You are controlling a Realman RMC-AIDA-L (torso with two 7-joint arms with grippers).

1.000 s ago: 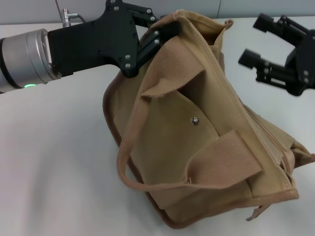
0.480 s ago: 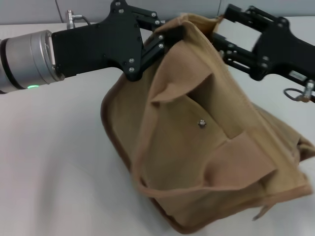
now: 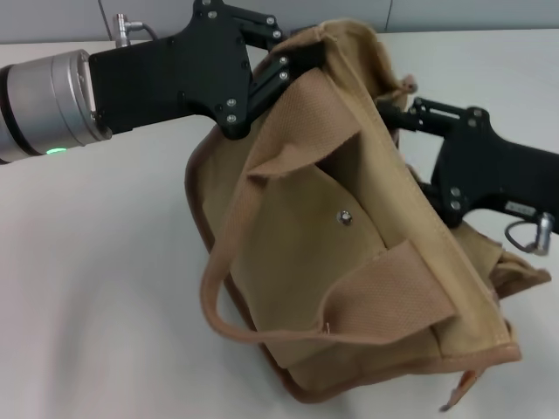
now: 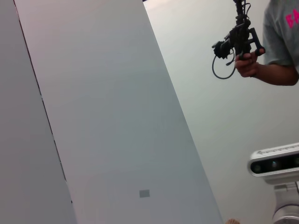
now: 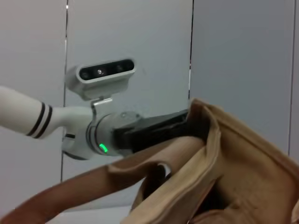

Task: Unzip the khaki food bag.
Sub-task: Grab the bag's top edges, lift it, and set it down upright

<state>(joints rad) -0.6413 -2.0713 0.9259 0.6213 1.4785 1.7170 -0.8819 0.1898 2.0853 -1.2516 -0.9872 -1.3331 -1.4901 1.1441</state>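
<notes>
In your head view, the khaki food bag (image 3: 349, 236) sits tilted on the white desk (image 3: 96, 288), its front pocket with the silver snap (image 3: 346, 216) facing you; one webbing handle (image 3: 262, 288) loops down over the front, and the brown edge trim runs along the lower side. Your left gripper (image 3: 301, 54) reaches in from the left and its jaws are clenched on the bag's upper far corner, holding that corner raised. Your right gripper (image 3: 397, 109) comes in from the right, pressed against the bag's top edge near the zipper line; those jaws are released, not clenched.

Your left wrist view looks up at grey wall panels (image 4: 107, 116); a person's hand (image 4: 247, 65) holds a black handheld device (image 4: 236, 39), and a camera unit (image 4: 274, 161) shows low at the edge.

Your right wrist view shows the bag's raised corner (image 5: 210, 140) close up, with the left arm (image 5: 93, 130) gripping it, green light lit, against the wall.
</notes>
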